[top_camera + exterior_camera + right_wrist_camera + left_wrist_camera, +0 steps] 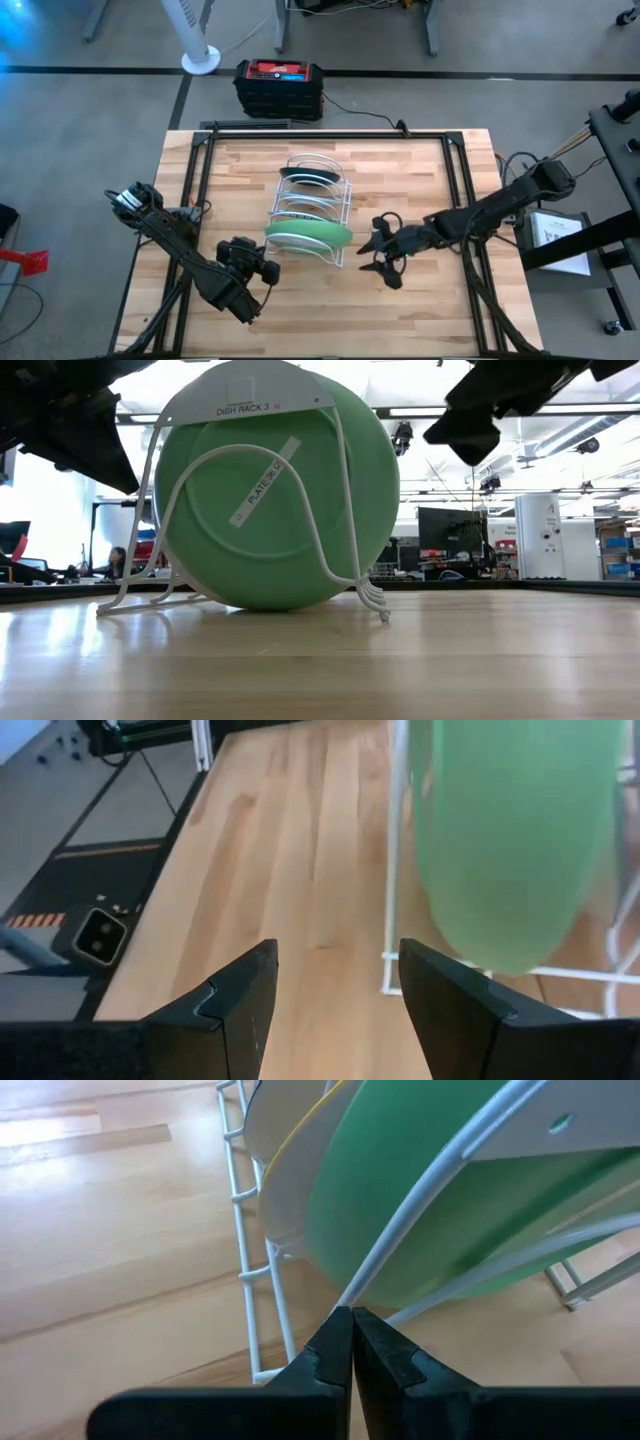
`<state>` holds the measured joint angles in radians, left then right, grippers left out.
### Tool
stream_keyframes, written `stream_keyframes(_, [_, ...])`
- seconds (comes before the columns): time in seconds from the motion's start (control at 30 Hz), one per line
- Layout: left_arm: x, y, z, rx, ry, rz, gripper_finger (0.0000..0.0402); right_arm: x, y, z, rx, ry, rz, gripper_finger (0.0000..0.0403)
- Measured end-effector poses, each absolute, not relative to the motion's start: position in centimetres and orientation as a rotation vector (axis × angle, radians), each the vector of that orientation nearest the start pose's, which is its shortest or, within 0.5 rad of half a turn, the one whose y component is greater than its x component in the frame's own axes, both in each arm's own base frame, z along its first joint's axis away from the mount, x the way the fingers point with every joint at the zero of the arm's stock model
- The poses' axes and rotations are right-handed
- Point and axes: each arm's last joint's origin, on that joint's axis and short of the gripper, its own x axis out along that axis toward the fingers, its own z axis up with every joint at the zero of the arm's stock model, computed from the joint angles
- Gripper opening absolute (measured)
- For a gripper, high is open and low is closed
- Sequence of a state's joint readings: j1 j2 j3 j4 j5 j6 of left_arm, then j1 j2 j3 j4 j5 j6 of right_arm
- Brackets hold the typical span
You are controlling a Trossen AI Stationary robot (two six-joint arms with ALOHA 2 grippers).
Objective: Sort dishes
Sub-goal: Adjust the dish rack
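Plates in one white wire rack, mid-table: four counted, all on edge.
Light green plate fills the rack's near end slot; yellowish plate stands just behind it; white plate next; dark teal plate sits at the far end. Left gripper, fingers pressed together, empty, is beside the rack's near-left corner. Right gripper, fingers spread, empty, is just right of the rack.
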<state>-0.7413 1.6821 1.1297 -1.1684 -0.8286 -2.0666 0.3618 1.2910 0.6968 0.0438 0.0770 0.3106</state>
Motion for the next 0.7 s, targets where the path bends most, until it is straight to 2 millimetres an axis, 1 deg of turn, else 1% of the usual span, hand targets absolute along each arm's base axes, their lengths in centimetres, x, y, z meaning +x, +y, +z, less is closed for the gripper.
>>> stream_keyframes(0.13, [21.8, -17.1, 20.2, -0.592, 0.55, 1.013, 0.0, 26.0, 10.2, 20.5, 0.185, 0.565, 0.141, 0.0199])
stream_keyframes(0.3, [21.8, -17.1, 20.2, -0.555, 0.567, 1.002, 0.0, 27.3, 10.7, 18.8, 0.191, 0.533, 0.04, 0.0199])
stream_keyframes(0.57, [21.8, -17.0, 20.3, -0.537, 0.555, 0.998, 0.0, 28.9, 11.3, 16.7, 0.221, 0.49, 0.028, 0.0199])
stream_keyframes(0.7, [21.8, -17.0, 20.3, -0.518, 0.563, 0.991, 0.0, 29.3, 11.5, 15.7, 0.209, 0.496, 0.007, 0.0199])
